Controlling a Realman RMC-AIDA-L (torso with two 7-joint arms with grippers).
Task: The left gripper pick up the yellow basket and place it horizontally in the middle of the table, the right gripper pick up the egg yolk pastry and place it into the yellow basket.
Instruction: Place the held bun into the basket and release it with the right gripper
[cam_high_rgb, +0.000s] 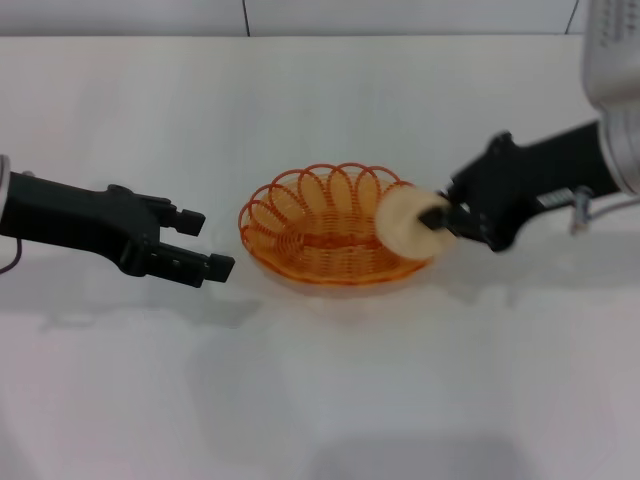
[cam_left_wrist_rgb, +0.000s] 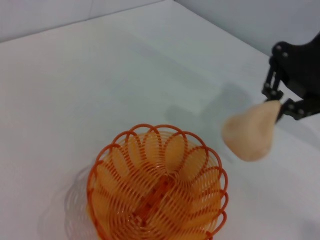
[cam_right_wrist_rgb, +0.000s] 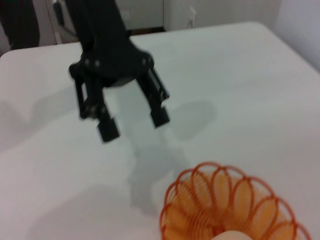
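The yellow basket stands flat in the middle of the table. My right gripper is shut on the egg yolk pastry and holds it above the basket's right rim. My left gripper is open and empty, a short way left of the basket. The left wrist view shows the basket, the pastry and the right gripper holding it. The right wrist view shows the open left gripper, the basket and a sliver of the pastry.
The table's far edge meets a grey wall at the back. A white robot part shows at the upper right, with a cable hanging by the right arm.
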